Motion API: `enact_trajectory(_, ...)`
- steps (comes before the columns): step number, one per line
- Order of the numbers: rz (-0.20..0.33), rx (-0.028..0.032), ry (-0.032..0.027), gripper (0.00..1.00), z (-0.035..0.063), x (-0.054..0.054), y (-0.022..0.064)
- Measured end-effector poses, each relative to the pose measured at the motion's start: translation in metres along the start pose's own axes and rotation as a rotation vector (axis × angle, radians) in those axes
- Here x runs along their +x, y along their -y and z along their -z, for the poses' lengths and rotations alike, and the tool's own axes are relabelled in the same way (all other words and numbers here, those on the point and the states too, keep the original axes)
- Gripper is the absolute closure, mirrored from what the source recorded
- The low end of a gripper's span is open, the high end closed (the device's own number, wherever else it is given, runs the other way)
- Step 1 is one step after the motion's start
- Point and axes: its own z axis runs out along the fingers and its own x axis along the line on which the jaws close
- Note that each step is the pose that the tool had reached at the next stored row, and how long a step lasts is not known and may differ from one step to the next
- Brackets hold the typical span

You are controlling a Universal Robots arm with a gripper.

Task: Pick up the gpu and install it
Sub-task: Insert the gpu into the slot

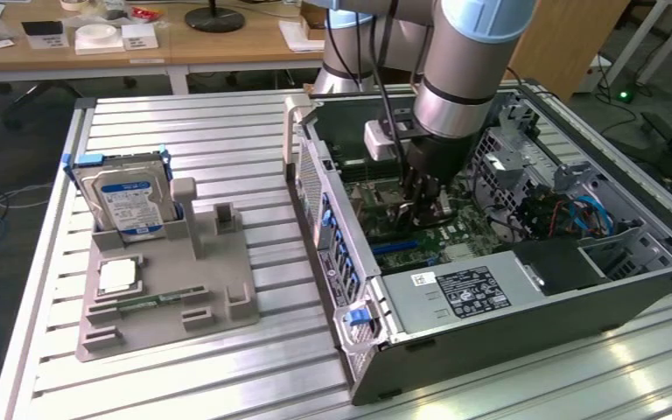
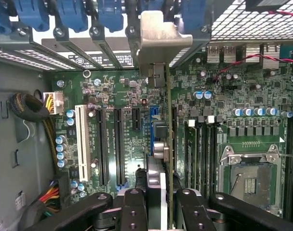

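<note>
At the exterior view's left, a grey holder tray [image 1: 161, 297] lies on the slatted aluminium table [image 1: 196, 131]. One hard drive [image 1: 129, 199] with a blue-and-white label stands upright in it; the label's print cannot be read. In front of the drive lies one square silver processor chip [image 1: 118, 276], and beside that one narrow green memory stick [image 1: 155, 301].

To the exterior view's right, the open computer case [image 1: 500, 262] lies on its side. Its grey power supply [image 1: 458, 293] carries a white sticker and a black sticker, both too small to read. The arm reaches down into the case, and the gripper [image 1: 422, 207] sits low over the green motherboard [image 1: 430, 241].

In the wrist view, the gripper [image 2: 162, 202] is clamped on the gpu [image 2: 161, 144], which is seen edge-on, standing upright between the black fingers [image 2: 133, 209]. The card's silvery end bracket [image 2: 158, 33] rests against the case's rear slot openings, and its lower edge runs along the blue slot [image 2: 153, 126] on the motherboard [image 2: 117, 96]. Whether it is fully seated cannot be told. Beside it are one white slot [image 2: 81, 142] and two long black slots [image 2: 118, 144]. Further on lies one empty processor socket [image 2: 252, 175]. Several blue latches [image 2: 72, 14] line the slot openings.
</note>
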Motion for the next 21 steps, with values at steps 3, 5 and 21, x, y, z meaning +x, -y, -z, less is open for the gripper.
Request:
enact_trajectory(3, 0.0, 0.0, 0.0, 0.72, -0.0019, 0.0001, -0.0008)
enact_trajectory(5, 0.0, -0.0001, -0.0002, 0.72, -0.0026, 0.0003, -0.002)
enact_trajectory(21, 0.0, 0.0, 0.0002, 0.72, -0.0089, 0.002, -0.0055)
